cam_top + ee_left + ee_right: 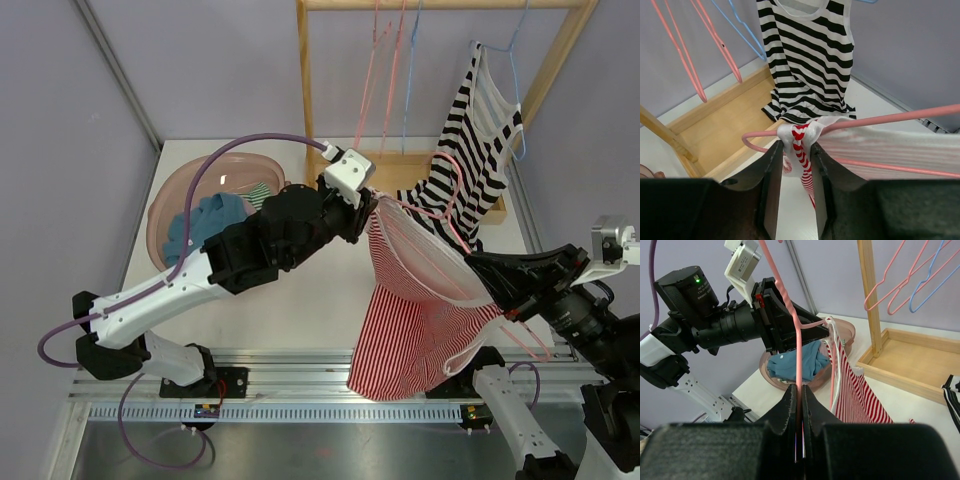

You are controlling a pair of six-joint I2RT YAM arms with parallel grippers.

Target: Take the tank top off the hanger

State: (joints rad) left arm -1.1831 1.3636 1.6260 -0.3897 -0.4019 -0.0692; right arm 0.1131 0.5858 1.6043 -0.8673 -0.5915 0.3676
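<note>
Across the pale table [300,300], the wooden rack [305,90] stands at the far edge, and a black-striped tank top [480,150] hangs from it, hem down near the rack's base. Out in front, held up in the air between the two arms, is the red-striped tank top [410,330]. It is draped on the pink hanger [797,350] and trails down past the near edge of the table. Over on the far left, a pink basin [170,205] holds blue cloth [205,225]. Now the pincers: the right gripper [799,389] is clamped tight on the pink hanger's wire. The left gripper [796,147] has its fingers pressed on either side of a bunched red-and-white strap, right at the hanger's curved end.
</note>
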